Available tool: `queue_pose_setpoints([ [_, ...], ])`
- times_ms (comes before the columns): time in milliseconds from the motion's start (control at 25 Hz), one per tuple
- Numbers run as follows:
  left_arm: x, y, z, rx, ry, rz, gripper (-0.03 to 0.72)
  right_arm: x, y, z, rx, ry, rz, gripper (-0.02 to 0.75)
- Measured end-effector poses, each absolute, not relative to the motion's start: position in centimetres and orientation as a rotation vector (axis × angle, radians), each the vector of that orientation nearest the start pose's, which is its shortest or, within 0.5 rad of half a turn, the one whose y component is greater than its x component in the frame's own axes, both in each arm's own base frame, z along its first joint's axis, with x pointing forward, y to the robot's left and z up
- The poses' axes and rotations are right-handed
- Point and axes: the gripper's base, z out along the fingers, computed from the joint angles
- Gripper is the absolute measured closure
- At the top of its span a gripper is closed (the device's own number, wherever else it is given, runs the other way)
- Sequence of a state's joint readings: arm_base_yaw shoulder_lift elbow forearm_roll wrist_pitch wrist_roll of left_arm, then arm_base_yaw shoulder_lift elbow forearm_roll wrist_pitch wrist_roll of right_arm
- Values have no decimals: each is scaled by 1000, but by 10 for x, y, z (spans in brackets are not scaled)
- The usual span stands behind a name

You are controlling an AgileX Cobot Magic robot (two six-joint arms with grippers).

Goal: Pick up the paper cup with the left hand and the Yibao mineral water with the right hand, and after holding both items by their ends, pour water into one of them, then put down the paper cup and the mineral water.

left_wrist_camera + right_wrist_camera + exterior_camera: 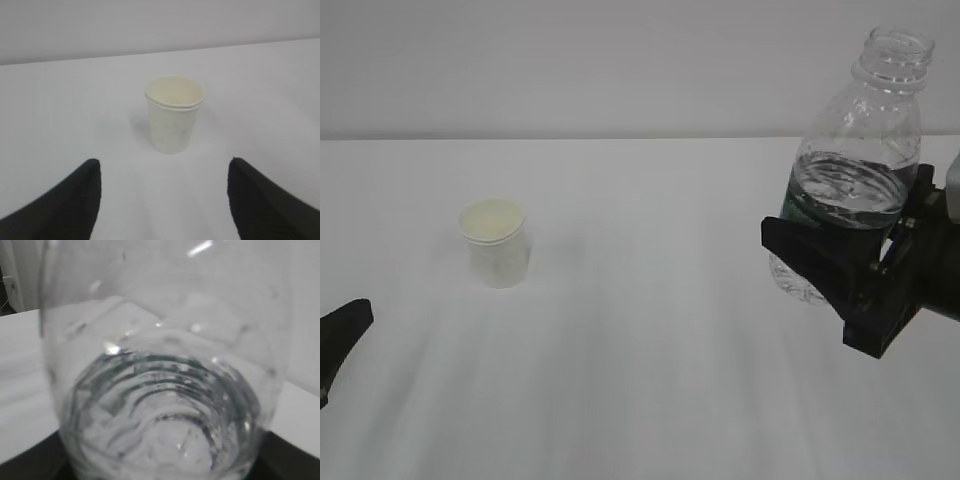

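Note:
The paper cup (pixel 496 243) stands upright on the white table, left of centre; in the left wrist view the cup (pixel 174 114) is straight ahead, beyond the fingers. My left gripper (pixel 164 172) is open and empty, short of the cup; only one black fingertip (pixel 342 328) shows at the exterior view's left edge. My right gripper (pixel 855 285) is shut on the Yibao mineral water (pixel 855 160), holding its lower part above the table at the right, uncapped, tilted slightly and partly full. The bottle (pixel 165 390) fills the right wrist view, with the fingers showing on both sides at the bottom.
The white table (pixel 660 380) runs back to a plain pale wall. In the right wrist view a dark opening shows beyond the table's far left corner (pixel 7 287).

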State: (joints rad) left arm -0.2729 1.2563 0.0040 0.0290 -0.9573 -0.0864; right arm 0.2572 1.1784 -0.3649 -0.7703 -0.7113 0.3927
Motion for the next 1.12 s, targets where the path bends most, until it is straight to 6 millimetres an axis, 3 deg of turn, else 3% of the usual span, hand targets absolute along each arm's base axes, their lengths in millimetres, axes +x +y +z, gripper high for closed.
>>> queue_pose_setpoints([
  [240, 154, -45, 161, 194, 1807, -269, 127, 192, 93, 235, -756, 1570, 422, 262],
  [720, 190, -62, 144, 283, 1882, -310, 127, 192, 93, 235, -754, 1571, 424, 262],
  [1120, 201, -68, 102, 293, 1981, -333, 126, 192, 93, 235, -755, 1571, 425, 262],
])
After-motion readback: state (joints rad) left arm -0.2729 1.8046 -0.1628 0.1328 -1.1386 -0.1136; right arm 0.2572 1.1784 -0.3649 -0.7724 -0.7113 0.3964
